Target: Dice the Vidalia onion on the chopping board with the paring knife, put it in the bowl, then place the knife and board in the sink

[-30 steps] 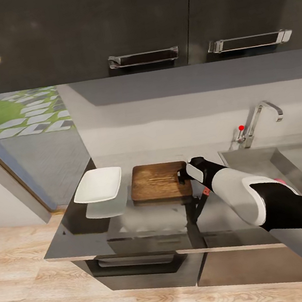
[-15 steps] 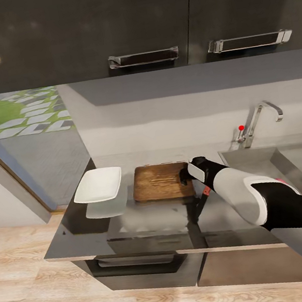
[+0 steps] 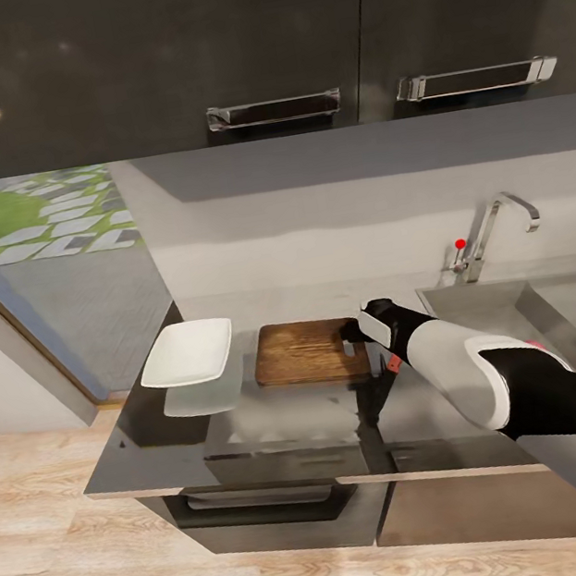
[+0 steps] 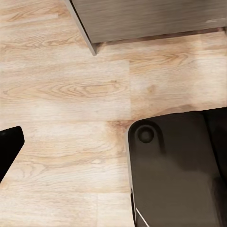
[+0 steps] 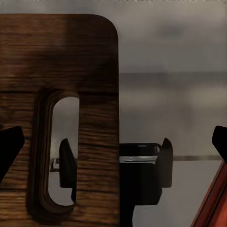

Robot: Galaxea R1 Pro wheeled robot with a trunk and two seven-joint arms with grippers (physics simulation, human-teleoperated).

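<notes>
The right gripper (image 3: pixel 353 341) is open at the handle end of the chopping board (image 3: pixel 304 353), which lies on the glossy desk (image 3: pixel 163 440) between the white bowl (image 3: pixel 187 353) and the sink (image 3: pixel 489 311); left jaws' state cannot be told.

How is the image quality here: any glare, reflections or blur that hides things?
Head view: the glossy countertop mirrors the bowl and the right hand, with a bright ceiling-light spot on the upper cabinet; the whole render is soft. Right wrist view: the chopping board is sharp, the background hazy. Left wrist view: floor grain is clear and evenly lit.
</notes>
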